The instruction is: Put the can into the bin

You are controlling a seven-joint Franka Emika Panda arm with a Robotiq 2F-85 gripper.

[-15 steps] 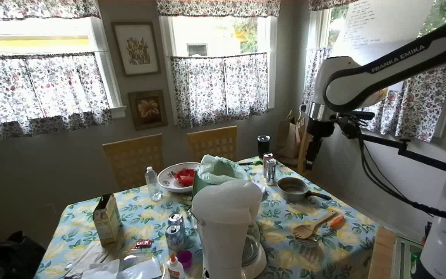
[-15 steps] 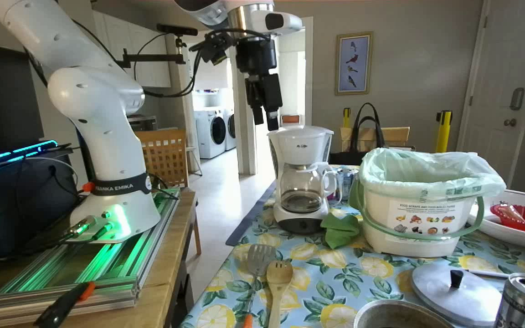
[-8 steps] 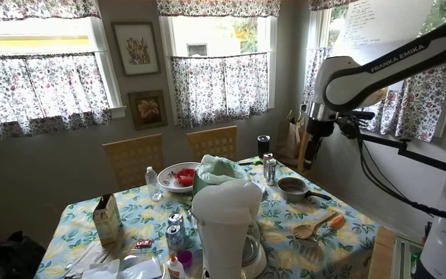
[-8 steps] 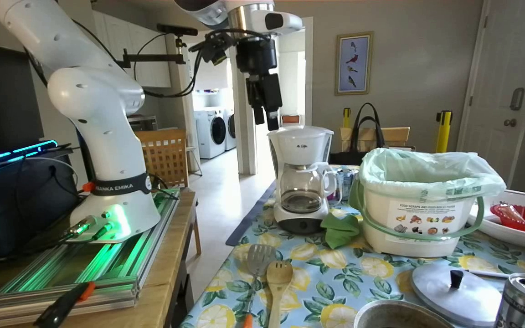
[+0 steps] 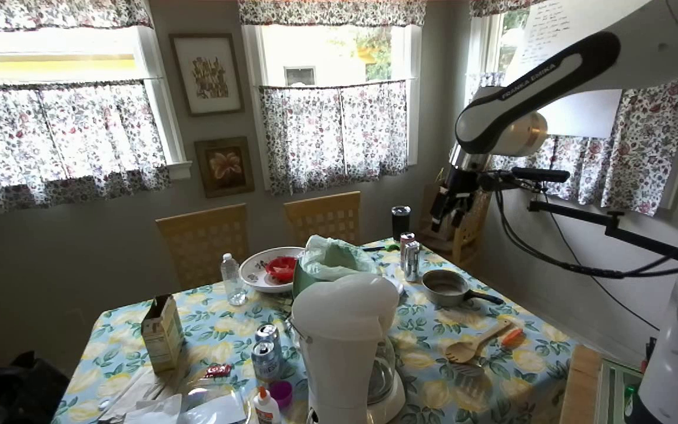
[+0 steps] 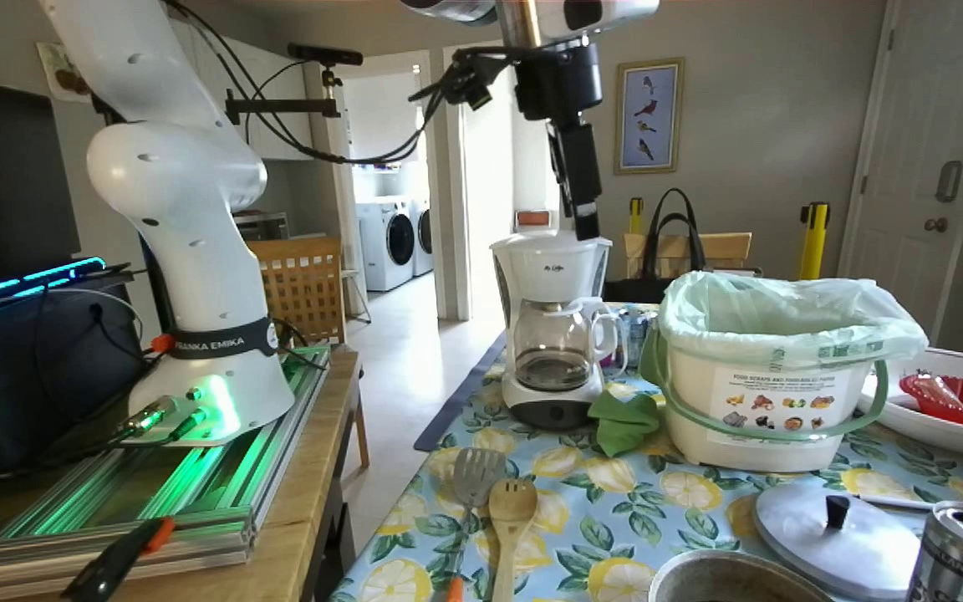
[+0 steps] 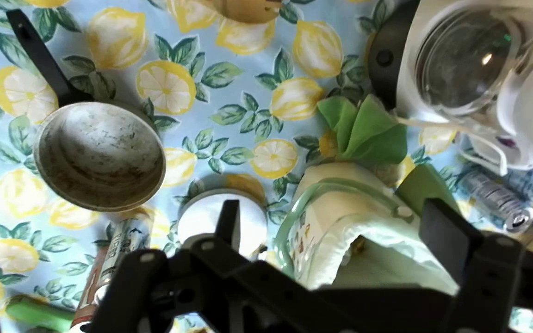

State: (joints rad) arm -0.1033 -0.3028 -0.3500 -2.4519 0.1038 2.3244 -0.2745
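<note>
I am holding my gripper [image 7: 333, 222] well above the surface [image 6: 657, 506], and in the wrist view its two fingers [image 7: 449, 243] are standing wide apart. A silver can [image 5: 412, 263] and a red can [image 7: 87, 297] are standing upright near the pan [image 5: 446, 288], close together; whether they are touching, I cannot tell. Two blue cans [image 5: 265, 361] are also standing upright, near the white coffee maker [image 6: 555, 276] and close to each other. Which of these four my task is naming, I cannot tell; all of them are sitting outside the bin [image 6: 699, 401]. The bin itself is standing upright, and a pale green bag [image 6: 791, 339] is lining it and folding over the rim. In an exterior view the coffee maker is hiding most of it. A green cloth [image 6: 625, 423] is lying between the bin and the coffee maker, and a lid [image 6: 841, 552] is lying between the bin and the pan. A spatula [image 6: 477, 478] and a wooden spoon [image 6: 513, 503] are lying side by side. A white bowl [image 5: 252, 272] is standing beside the bin, and a red bowl [image 5: 282, 269] is resting inside it; a clear bottle [image 5: 233, 281] is standing upright near them. A box [image 5: 162, 338] is standing well apart from the bin.
</note>
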